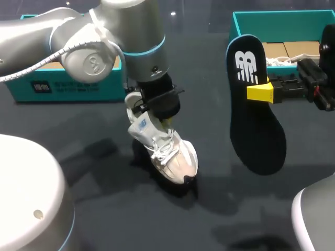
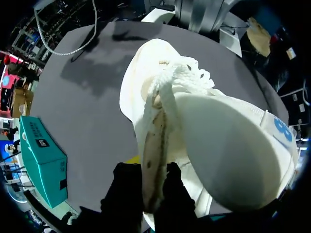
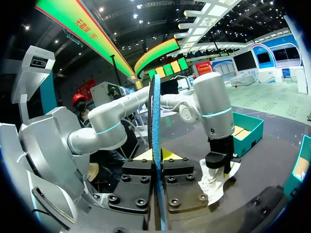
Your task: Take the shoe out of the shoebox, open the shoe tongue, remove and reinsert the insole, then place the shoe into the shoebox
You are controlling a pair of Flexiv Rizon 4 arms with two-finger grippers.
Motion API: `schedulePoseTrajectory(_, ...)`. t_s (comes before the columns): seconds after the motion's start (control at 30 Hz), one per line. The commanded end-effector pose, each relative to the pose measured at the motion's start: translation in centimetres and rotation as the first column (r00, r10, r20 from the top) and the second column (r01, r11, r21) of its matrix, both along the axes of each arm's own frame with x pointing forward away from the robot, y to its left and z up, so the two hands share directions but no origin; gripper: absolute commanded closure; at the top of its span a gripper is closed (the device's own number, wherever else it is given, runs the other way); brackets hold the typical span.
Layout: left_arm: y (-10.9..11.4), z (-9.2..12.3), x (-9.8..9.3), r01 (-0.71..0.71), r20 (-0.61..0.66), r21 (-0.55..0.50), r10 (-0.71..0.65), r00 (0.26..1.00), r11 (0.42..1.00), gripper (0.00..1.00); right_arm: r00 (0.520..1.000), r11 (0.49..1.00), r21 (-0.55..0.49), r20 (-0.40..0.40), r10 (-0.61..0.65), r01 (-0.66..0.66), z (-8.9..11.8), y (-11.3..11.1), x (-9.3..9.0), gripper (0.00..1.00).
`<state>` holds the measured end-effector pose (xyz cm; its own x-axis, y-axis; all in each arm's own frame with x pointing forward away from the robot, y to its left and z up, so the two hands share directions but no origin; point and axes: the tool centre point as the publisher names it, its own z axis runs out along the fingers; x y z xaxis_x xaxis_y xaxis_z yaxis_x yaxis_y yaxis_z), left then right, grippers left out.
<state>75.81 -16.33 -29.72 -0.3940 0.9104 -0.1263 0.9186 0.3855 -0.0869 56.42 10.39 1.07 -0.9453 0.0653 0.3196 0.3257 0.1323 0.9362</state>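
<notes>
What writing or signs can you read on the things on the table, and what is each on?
On the insole: a white logo, no readable words.
On the left box: a label, print too small to read.
On the shoe: a blue mark, too blurred to read.

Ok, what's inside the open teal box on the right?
Inside the teal box, brown cardboard panels and a bit of something white show. The held insole and right fingers cover the rest of its front.
</notes>
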Motion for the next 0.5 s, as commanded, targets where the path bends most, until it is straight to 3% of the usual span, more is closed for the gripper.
schedulePoseTrajectory(0.03,-0.7,0.5,-0.2,0.067,0.039,0.068,-0.07,0.997,0.995,1.0,1.0,1.0,0.003,0.001,-0.009,0.009,-0.3,0.0,-0.5,1.0)
schedulePoseTrajectory(0.2,-0.9,0.3,0.0,0.084,0.003,0.08,-0.085,0.996,0.993,1.0,1.0,1.0,0.003,0.001,-0.009,0.009,-0.3,0.0,-0.5,1.0)
schedulePoseTrajectory(0.4,-1.3,0.6,0.5,0.28,-0.114,0.115,-0.267,0.957,0.953,1.0,1.0,1.0,0.003,0.001,-0.009,0.009,-0.3,0.0,-0.5,1.0)
schedulePoseTrajectory(0.5,-1.7,0.3,0.4,0.321,-0.11,0.149,-0.307,0.945,0.935,1.0,1.0,1.0,0.003,0.001,-0.009,0.009,-0.3,0.0,-0.5,1.0)
